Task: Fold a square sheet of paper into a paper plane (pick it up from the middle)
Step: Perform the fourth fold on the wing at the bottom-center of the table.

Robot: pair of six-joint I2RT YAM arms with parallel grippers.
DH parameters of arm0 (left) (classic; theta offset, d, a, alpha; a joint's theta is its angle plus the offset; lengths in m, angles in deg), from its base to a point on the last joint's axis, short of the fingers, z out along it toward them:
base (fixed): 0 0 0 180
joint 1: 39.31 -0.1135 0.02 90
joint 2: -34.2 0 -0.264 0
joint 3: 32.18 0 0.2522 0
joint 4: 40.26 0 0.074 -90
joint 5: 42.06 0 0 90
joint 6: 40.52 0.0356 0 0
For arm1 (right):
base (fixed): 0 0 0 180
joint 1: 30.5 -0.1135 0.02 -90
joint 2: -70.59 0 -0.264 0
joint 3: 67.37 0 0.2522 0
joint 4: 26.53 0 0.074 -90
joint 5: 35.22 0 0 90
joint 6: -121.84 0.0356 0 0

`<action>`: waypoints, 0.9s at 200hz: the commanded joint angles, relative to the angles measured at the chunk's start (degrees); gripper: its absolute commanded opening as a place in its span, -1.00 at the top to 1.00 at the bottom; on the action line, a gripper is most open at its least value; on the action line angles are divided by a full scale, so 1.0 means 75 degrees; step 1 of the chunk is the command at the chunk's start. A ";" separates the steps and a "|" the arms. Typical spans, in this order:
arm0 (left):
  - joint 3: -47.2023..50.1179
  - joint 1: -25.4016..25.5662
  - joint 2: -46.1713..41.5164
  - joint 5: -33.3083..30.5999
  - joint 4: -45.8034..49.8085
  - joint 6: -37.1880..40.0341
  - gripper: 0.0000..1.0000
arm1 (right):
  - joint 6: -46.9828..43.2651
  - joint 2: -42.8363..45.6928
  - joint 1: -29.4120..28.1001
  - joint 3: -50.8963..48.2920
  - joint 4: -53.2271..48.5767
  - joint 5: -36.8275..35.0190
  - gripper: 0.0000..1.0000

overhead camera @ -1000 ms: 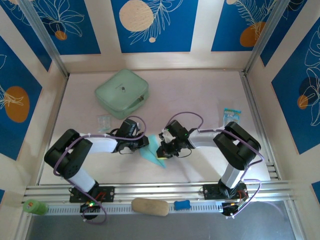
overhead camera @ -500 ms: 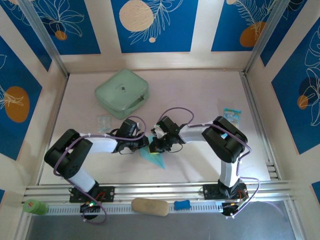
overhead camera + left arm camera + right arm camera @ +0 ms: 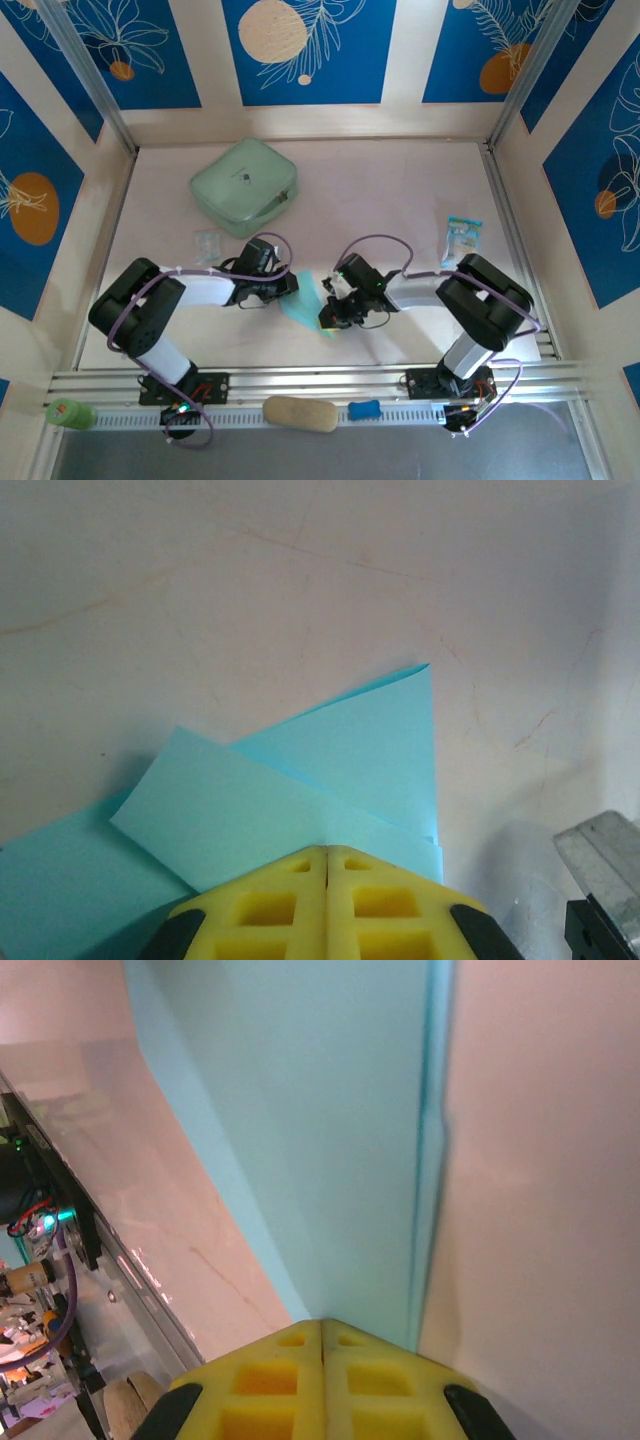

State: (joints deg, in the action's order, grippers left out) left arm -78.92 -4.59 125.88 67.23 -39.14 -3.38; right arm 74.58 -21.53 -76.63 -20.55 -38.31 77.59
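Half-folded paper [image 3: 303, 299] lies flat on the table [image 3: 400, 190], front-center, between the 2 arms. The left gripper [image 3: 327, 855], jaws together, pins the flaps. The right gripper [image 3: 322, 1325], jaws together, sits by the long crease. Best: press down firmly and slide straight along the crease, with the left pinning hard.

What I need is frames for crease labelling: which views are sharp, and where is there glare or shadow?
Top external: evenly lit, sharp, but the paper is small in frame. Left wrist: fold edges crisp, thin shadow under the upper flap. Right wrist: very close, paper soft, pale sheen on the table at left.
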 commanded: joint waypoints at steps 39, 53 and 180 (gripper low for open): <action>0.0353 -0.0118 0.0150 -0.0453 0.0429 -0.0171 0.92 | 0.0751 0.0709 -0.0325 -0.0914 -0.0404 -0.0033 0.94; 0.0376 -0.0128 0.0110 -0.0451 0.0409 -0.0193 0.92 | 0.0801 0.0870 -0.0375 -0.0928 -0.0474 -0.0106 0.94; 0.0377 -0.0129 0.0088 -0.0439 0.0350 -0.0250 0.91 | 0.0222 -0.0137 -0.0005 0.0362 -0.0571 0.0059 0.88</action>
State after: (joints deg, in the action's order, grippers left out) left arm -77.91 -4.70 125.66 67.23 -40.91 -4.69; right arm 76.62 -21.66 -76.60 -14.41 -42.29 75.73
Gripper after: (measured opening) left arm 0.044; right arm 0.061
